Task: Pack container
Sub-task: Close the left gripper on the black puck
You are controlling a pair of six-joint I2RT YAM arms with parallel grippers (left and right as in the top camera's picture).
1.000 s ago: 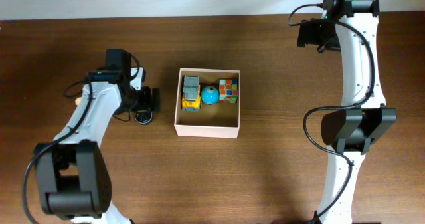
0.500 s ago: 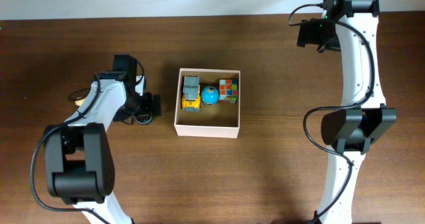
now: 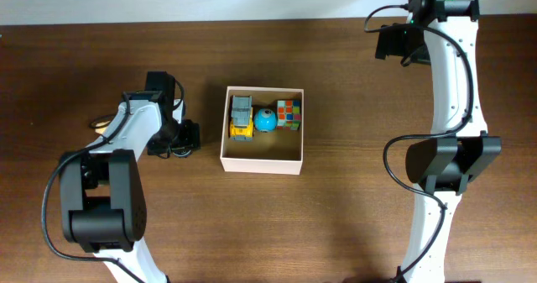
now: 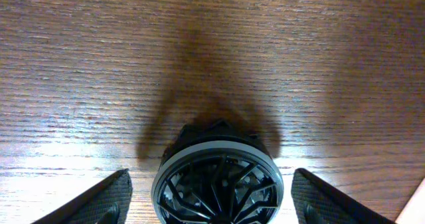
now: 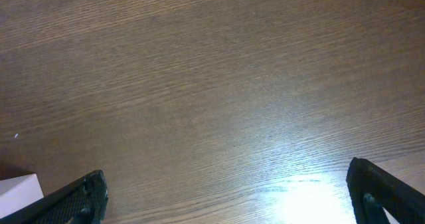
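The container (image 3: 262,154), a white-walled cardboard box with a tan floor, sits mid-table. It holds a yellow and grey toy truck (image 3: 241,117), a blue ball (image 3: 265,120) and a colour cube (image 3: 289,113) along its far side. My left gripper (image 3: 179,139) is just left of the box, low over the table. In the left wrist view it (image 4: 211,184) is open, with a black spoked toy wheel (image 4: 216,177) standing between the fingers (image 4: 99,201), a gap on each side. My right gripper (image 3: 394,41) is open and empty, far back right.
A small tan thing (image 3: 100,123) lies left of the left arm, partly hidden by it. The right wrist view shows bare wood and a white corner of the box (image 5: 16,186) at its lower left.
My left gripper has swung down and slightly toward the front so that it now straddles the wheel, which lay in plain sight beside it a second ago. The right arm has not moved.
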